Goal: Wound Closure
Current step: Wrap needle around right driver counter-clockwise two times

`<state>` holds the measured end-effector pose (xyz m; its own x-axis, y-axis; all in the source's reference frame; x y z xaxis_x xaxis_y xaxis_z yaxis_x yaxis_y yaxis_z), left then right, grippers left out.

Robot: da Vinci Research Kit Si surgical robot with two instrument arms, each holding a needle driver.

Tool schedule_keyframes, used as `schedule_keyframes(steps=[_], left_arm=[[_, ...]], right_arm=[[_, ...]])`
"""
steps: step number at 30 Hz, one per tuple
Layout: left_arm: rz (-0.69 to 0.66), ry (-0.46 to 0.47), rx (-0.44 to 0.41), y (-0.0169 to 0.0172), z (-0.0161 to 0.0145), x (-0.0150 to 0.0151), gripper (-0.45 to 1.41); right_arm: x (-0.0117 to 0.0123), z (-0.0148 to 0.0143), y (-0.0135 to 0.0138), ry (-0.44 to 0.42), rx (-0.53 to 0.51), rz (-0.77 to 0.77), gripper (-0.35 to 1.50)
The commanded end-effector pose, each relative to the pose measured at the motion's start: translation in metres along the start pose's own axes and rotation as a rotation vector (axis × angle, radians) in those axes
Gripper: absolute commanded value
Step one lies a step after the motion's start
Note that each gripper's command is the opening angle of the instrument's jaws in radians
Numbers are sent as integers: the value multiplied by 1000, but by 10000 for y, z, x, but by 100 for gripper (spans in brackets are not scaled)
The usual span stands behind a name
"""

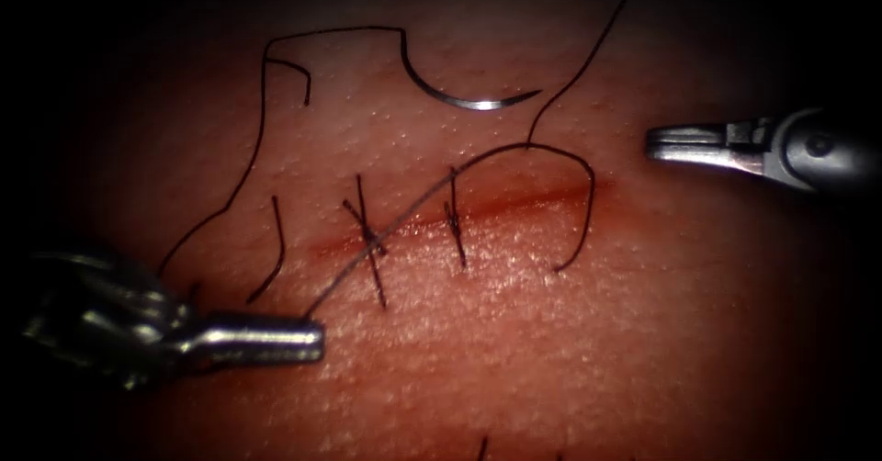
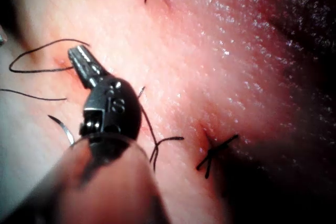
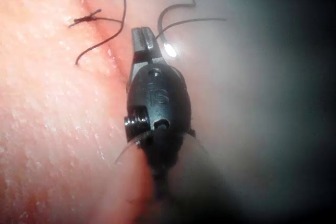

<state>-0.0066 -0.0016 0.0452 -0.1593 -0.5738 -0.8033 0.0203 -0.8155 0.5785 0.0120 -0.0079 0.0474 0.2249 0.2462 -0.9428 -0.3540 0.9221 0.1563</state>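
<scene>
My left tool (image 1: 308, 340) sits below the cut (image 1: 514, 206), jaws closed on the thread (image 1: 404, 211), I think, since it runs right to the tip. Right tool (image 1: 654, 144) is closed on nothing, off to the right. Needle (image 1: 473, 103) lies loose on the tissue (image 1: 551, 332) above the cut.

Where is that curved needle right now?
In the endoscope view the needle lies loose on the tissue above the cut, held by neither tool, its thread trailing off to the left.
</scene>
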Motion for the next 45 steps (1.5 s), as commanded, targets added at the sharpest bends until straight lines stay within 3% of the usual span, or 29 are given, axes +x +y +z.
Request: schedule_keyframes(steps=[1, 4, 7, 18, 28, 37, 45], left_arm=[[2, 8, -1, -1, 6, -5, -45], [1, 11, 0, -2, 7, -4, -45], [-2, 18, 2, -5, 8, -6, -45], [-22, 25, 22, -11, 13, -18, -45], [-135, -97, 75, 12, 46, -91, -45], [-168, -154, 16, 49, 86, -132, -45], [-146, -176, -47, 75, 120, -126, -45]], right_arm=[[-15, 16, 4, -2, -13, -14, -35], [-34, 33, -2, -14, -3, -35, -35], [-49, 59, -16, 35, 56, -16, -35], [-53, 107, -51, 230, 196, 10, -35], [-47, 112, -56, 392, 261, 108, -35], [-34, 115, -64, 423, 256, 145, -35], [-15, 115, -68, 374, 159, 151, -35]])
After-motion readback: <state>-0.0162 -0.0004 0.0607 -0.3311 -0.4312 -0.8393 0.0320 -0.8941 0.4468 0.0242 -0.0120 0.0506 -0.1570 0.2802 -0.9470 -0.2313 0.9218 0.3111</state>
